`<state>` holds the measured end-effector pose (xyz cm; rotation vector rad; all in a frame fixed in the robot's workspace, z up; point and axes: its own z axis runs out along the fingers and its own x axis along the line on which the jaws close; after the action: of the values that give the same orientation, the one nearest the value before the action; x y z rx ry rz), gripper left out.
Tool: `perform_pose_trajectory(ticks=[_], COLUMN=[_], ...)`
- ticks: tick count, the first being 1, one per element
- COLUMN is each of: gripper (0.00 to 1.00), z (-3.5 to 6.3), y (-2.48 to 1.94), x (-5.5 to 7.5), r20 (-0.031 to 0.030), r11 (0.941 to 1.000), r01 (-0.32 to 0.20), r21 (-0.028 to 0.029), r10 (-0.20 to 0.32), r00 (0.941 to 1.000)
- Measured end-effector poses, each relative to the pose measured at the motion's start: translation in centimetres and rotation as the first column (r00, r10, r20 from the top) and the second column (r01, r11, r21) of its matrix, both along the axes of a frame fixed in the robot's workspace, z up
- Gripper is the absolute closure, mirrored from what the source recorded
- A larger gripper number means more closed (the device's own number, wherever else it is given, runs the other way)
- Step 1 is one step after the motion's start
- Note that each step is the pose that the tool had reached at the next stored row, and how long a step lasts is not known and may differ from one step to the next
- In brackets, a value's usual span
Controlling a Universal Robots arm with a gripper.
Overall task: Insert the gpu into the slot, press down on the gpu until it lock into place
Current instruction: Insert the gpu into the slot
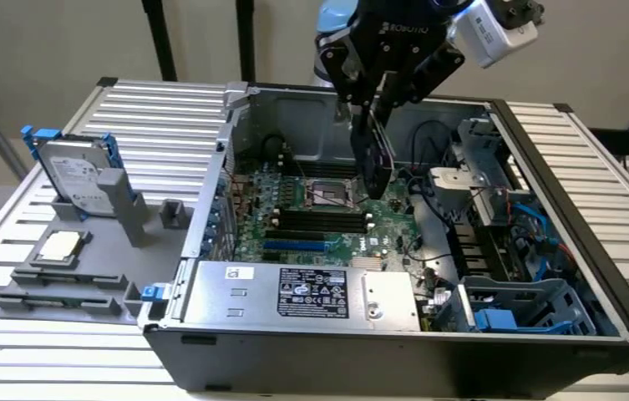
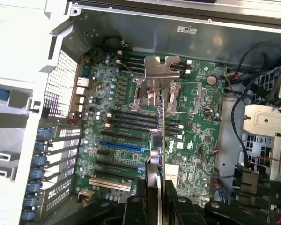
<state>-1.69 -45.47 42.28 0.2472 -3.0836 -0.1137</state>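
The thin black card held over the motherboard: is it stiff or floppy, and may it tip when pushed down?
The card is probably stiff: it hangs straight on edge between the fingers, without sag. It looks thin, so likely light. Standing on its narrow edge, it may tilt sideways if pressed off-centre into the blue slot.

The thin flat black circuit card (image 1: 373, 159) has a bare silver metal bracket (image 2: 162, 65). The long narrow bright-blue plastic slot (image 1: 295, 247) lies on the green printed motherboard (image 1: 394, 227). The grey metal power-supply box (image 1: 236, 292) carries a white and black label (image 1: 313, 292).
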Motion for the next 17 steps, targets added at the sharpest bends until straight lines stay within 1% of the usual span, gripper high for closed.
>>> perform_pose_trajectory(ticks=[2,4,6,9,13,15,17], gripper=[0.74,0.74,0.74,0.74,0.74,0.74,0.74], z=[-0.01,-0.01,-0.02,-0.03,-0.06,-0.08,-0.10], y=[0.00,0.00,0.00,0.00,0.00,0.00,0.00], x=[0.00,0.00,0.00,0.00,0.00,0.00,0.00], r20=[0.0000,0.0000,0.0001,0.0000,0.0004,0.0011,0.0020], r11=[0.9994,0.9973,0.9940,0.9867,0.9723,0.9631,0.9525], r01=[-0.036,-0.073,-0.109,-0.163,-0.234,-0.269,-0.305], r21=[0.0001,0.0000,0.0000,0.0001,-0.0001,-0.0003,-0.0005], r10=[0.036,0.073,0.109,0.163,0.234,0.269,0.305], r00=[0.9994,0.9973,0.9940,0.9867,0.9723,0.9631,0.9525])
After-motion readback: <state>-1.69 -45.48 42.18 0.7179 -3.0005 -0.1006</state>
